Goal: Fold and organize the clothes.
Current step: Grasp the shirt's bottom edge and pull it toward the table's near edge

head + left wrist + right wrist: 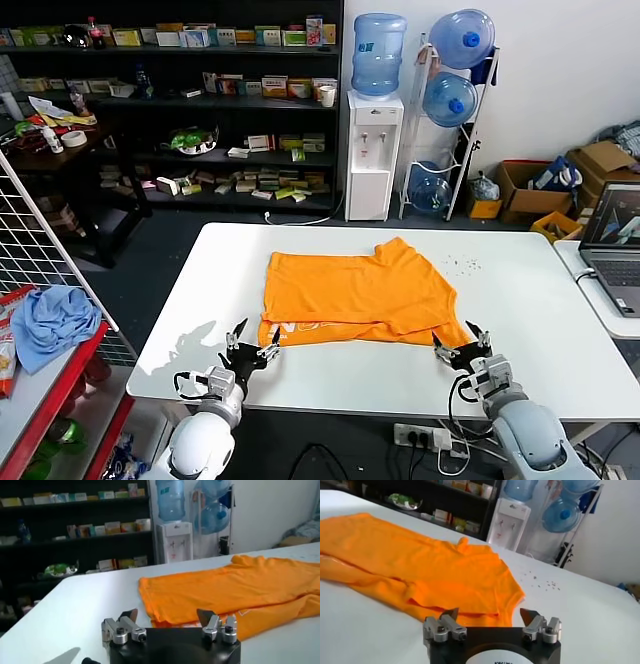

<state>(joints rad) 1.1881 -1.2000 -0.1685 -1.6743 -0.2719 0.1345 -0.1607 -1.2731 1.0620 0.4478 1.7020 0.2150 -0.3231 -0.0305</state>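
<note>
While the bright orange short-sleeved cotton T-shirt (pixel 355 295) lies folded once on the smooth white rectangular table (pixel 540 330), its soft matte cloth shows shallow wrinkles and a doubled near hem. White printed lettering peeks out along that near edge, toward the left. One sleeve juts out at the far side, near the middle of the table. Small dark specks dot the tabletop to the right of the shirt. At the near left corner of the garment, the left gripper (pixel 251 349) hovers with its dark metal fingers spread wide, holding nothing, just short of the hem. By the near right corner, the right gripper (pixel 460 343) hangs likewise released and empty, its fingers (pixel 448 615) apart just before the fabric.
</note>
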